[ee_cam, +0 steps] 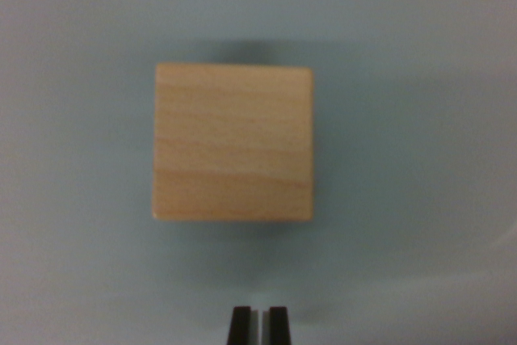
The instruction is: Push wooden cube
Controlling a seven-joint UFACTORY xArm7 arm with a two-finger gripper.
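Observation:
A light wooden cube (233,142) with faint horizontal grain fills the middle of the wrist view, resting on a pale grey-blue surface (420,159). My gripper (258,326) shows at the bottom edge as two black fingertips (240,326) standing almost together, with only a thin slit between them and nothing held. The tips sit below the cube's near edge in the picture, apart from it by a strip of bare surface. The cube's edges run square to the picture's sides. The picture is slightly blurred.
A soft shadow rings the cube, darkest along its top and bottom edges. Plain surface (73,199) stretches on every side of the cube to the picture's borders.

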